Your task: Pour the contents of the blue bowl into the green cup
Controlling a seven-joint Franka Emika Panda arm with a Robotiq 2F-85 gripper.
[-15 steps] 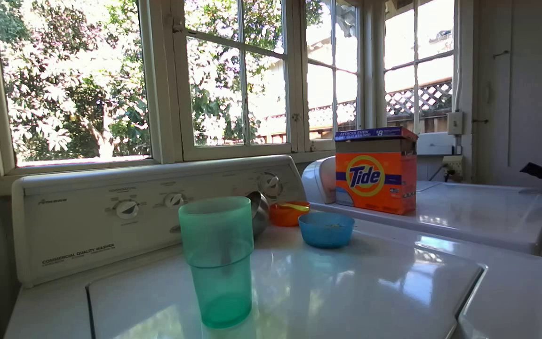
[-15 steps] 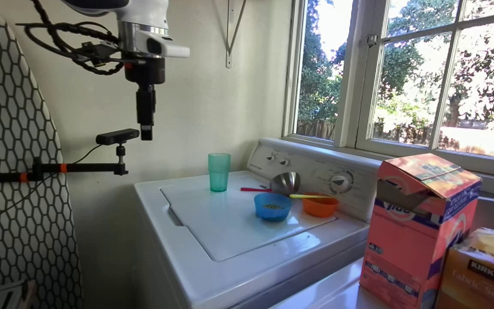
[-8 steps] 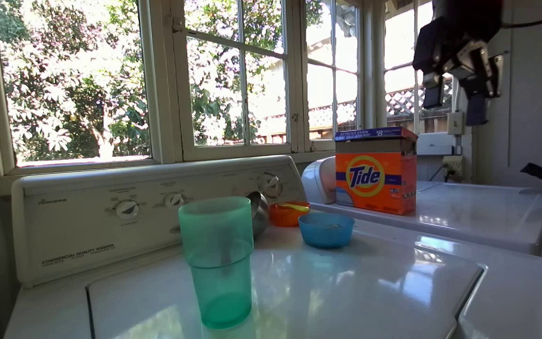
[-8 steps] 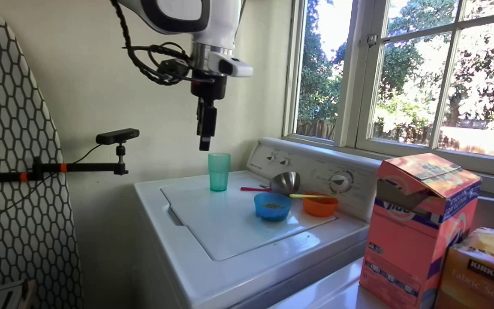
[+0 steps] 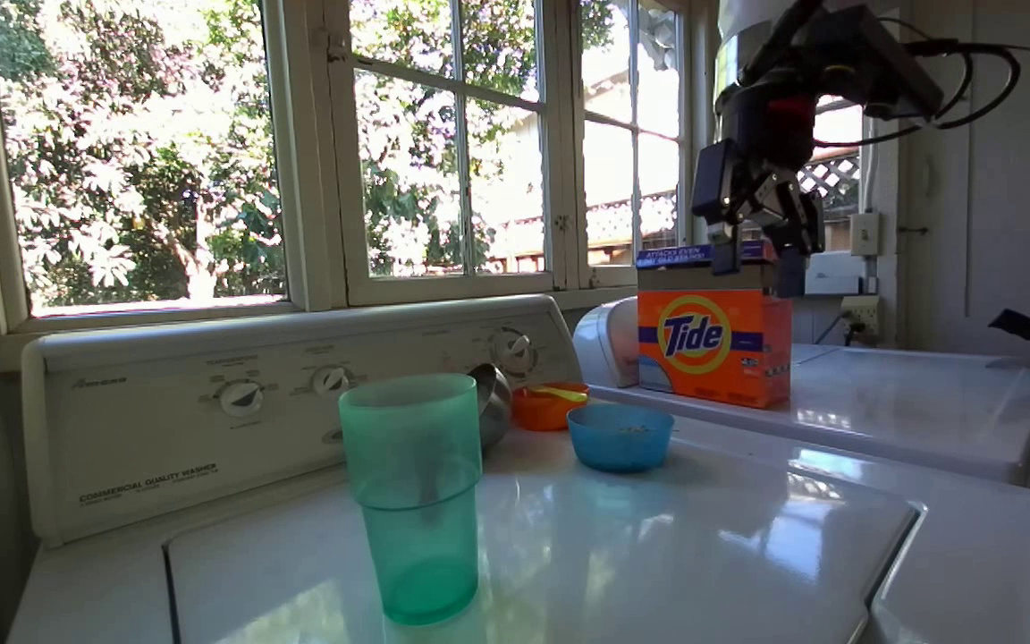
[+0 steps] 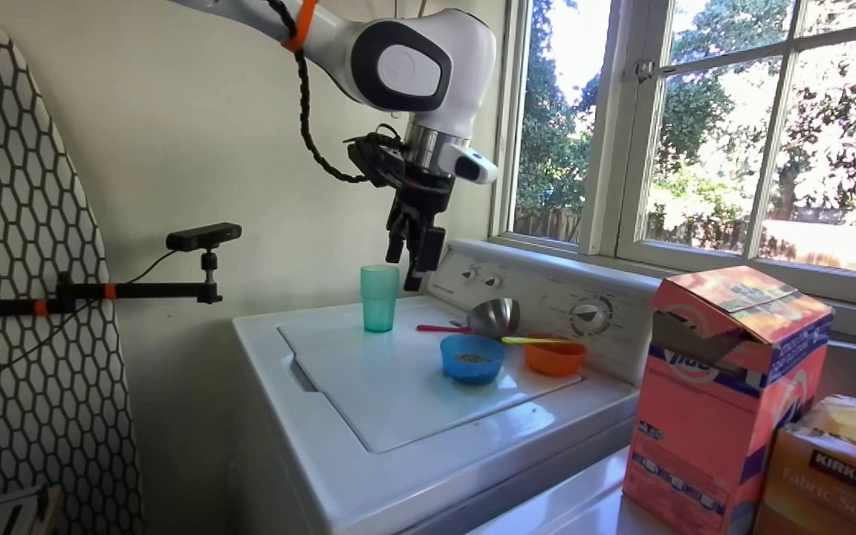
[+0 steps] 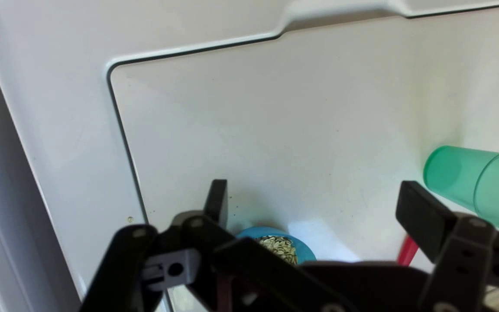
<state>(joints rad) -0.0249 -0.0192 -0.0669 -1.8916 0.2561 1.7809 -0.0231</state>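
The blue bowl (image 5: 620, 444) rests upright on the white washer lid, its flaky tan contents (image 7: 280, 248) showing in the wrist view, where my gripper partly covers it. The green cup (image 6: 379, 299), a tall translucent tumbler, stands upright on the same lid, apart from the bowl; in the wrist view the cup (image 7: 451, 173) lies at the right edge. My gripper (image 7: 312, 186) is open, its fingers wide apart with nothing between them. In both exterior views the gripper (image 6: 403, 269) hangs in the air well above the lid, touching neither bowl nor cup.
Behind the blue bowl are an orange bowl (image 6: 554, 360) with a yellow handle (image 6: 536, 339) across it and a steel ladle (image 6: 495, 318) with a red handle (image 6: 441, 328). A Tide box (image 6: 718, 416) stands beside the washer, and the control panel (image 6: 547, 286) rises at its back.
The arm has swung in over the washer and come down, bringing the gripper closer to the bowls; in an exterior view it has entered from the upper right. Cup and bowl have stayed put.
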